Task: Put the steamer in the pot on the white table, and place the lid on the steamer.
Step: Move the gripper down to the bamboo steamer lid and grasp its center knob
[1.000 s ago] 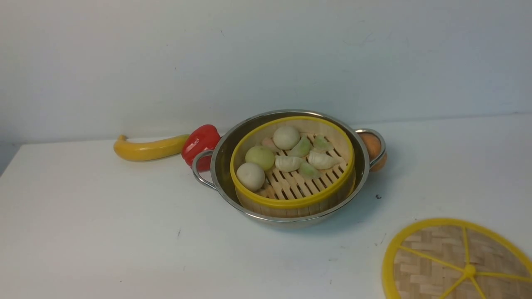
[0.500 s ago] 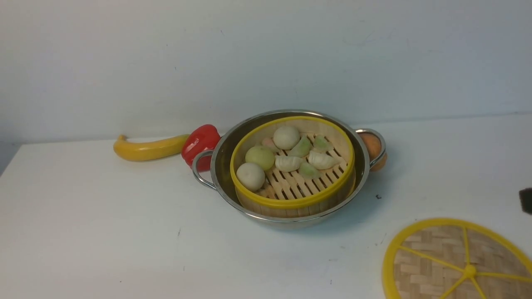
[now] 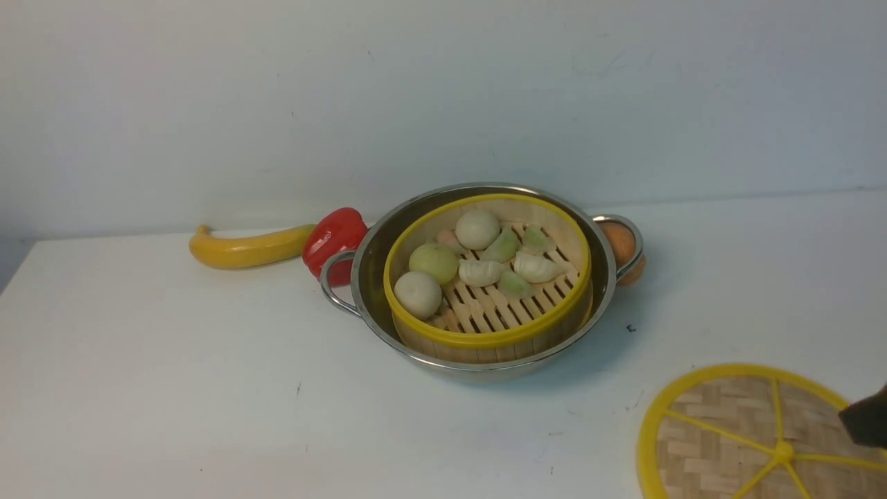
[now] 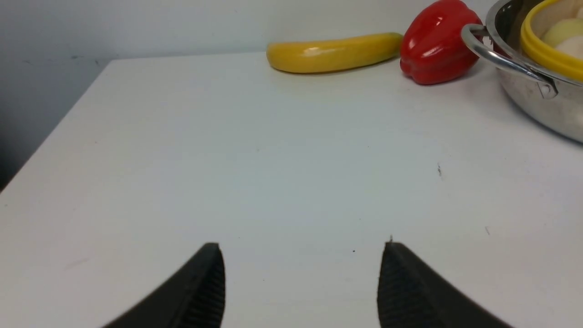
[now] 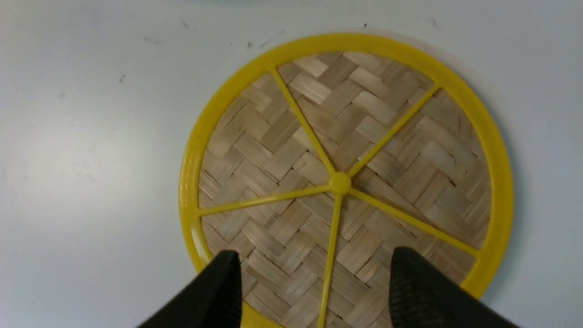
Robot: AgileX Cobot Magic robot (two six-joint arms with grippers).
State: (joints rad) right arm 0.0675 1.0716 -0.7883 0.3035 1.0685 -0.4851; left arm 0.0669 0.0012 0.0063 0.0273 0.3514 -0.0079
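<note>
Front view: the steamer [image 3: 487, 270] is seated in the pot [image 3: 371, 277] toward the counter's [image 3: 173, 360] far edge, and the lid [image 3: 734, 436] is left flat at its near right corner. Left wrist view: the left jaws are held wide and empty, apart from the pot. Right wrist view: the right jaws are spread wide over the lid's rim, apparently readied for grasping.

Count: one pot [image 3: 369, 267] holding one steamer [image 3: 485, 339], with three round buns [image 3: 477, 229] inside; the number of dumplings [image 3: 533, 267] is unclear. Near the pot: one lid [image 3: 721, 430], one banana [image 3: 249, 248], one red pepper [image 3: 335, 235], one orange fruit [image 3: 619, 242].
</note>
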